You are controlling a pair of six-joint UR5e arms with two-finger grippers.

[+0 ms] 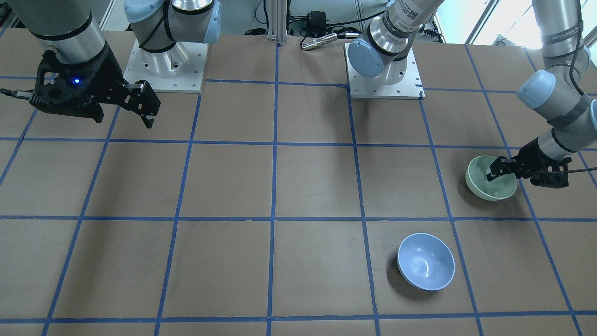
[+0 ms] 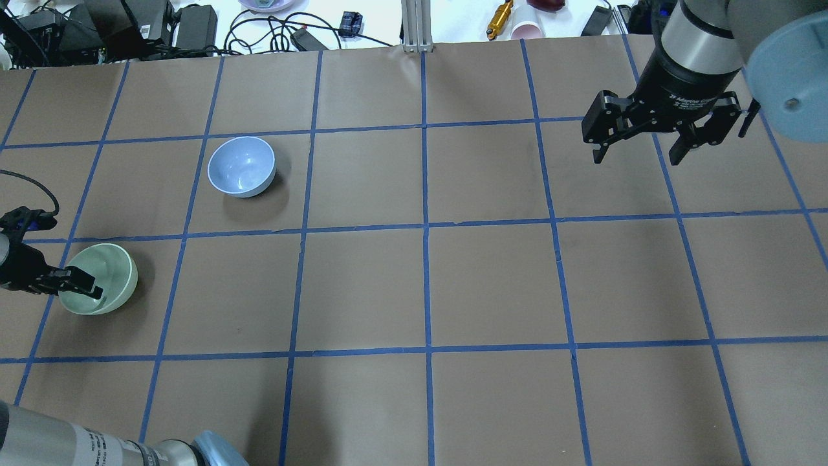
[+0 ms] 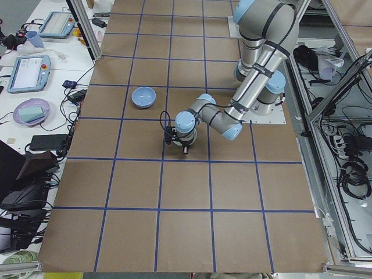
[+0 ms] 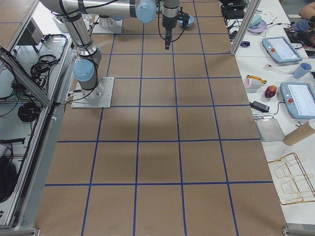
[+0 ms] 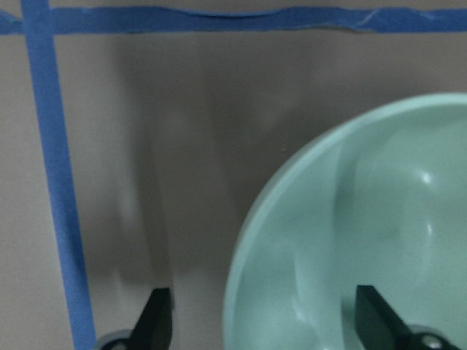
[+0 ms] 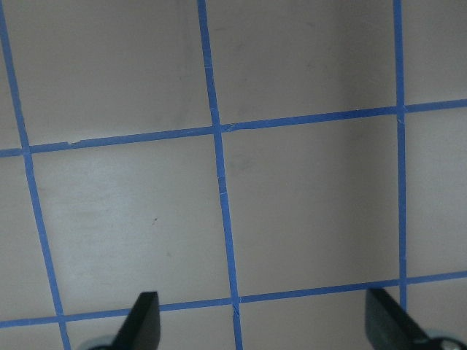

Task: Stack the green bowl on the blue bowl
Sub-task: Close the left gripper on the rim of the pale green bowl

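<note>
Green bowl (image 2: 113, 275) upright on table (image 2: 420, 291), far on robot's left side. Left gripper (image 2: 92, 288) fingers apart, straddling bowl rim: one finger inside bowl, other outside, not clamped. Blue bowl (image 2: 241, 166) upright, apart from green, farther from robot. Right gripper (image 2: 637, 157) above table, fingers spread wide.

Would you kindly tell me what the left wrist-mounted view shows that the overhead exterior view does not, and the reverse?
Only the left wrist-mounted view shows, up close, the left pincer open astride the wall of the small pale mint-green glossy bowl: one fingertip outside the rim, the other inside. Only the overhead exterior view shows the small light periwinkle-blue glossy bowl, standing apart and empty, and the right pincer, open and far from both bowls. Both show the green bowl and the brown table with its blue tape grid.
</note>
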